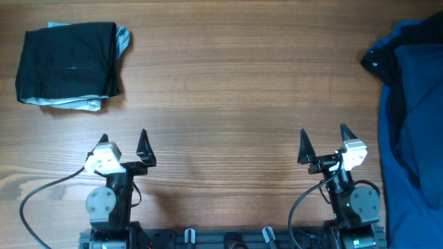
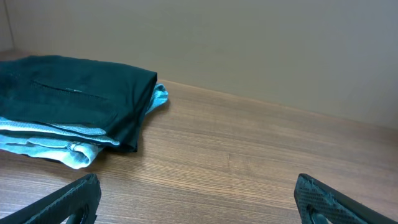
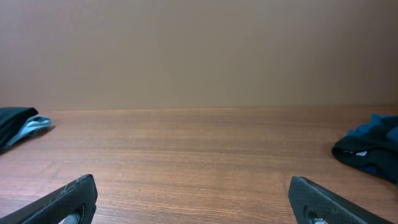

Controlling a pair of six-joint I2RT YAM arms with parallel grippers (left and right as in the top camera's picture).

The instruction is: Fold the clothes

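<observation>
While the left end effector and right end effector both sit released and empty near the counter's front edge, the black shorts lie folded atop a pale blue garment at far left. A navy heap at right looks unfolded, so the task seems partway done.

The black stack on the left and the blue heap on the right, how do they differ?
The black stack is folded flat and square; the blue heap is crumpled. The stack is black over pale blue; the heap is navy and brighter blue. The stack sits wholly in view; the heap runs off the edge. Both are cloth on the table.
</observation>
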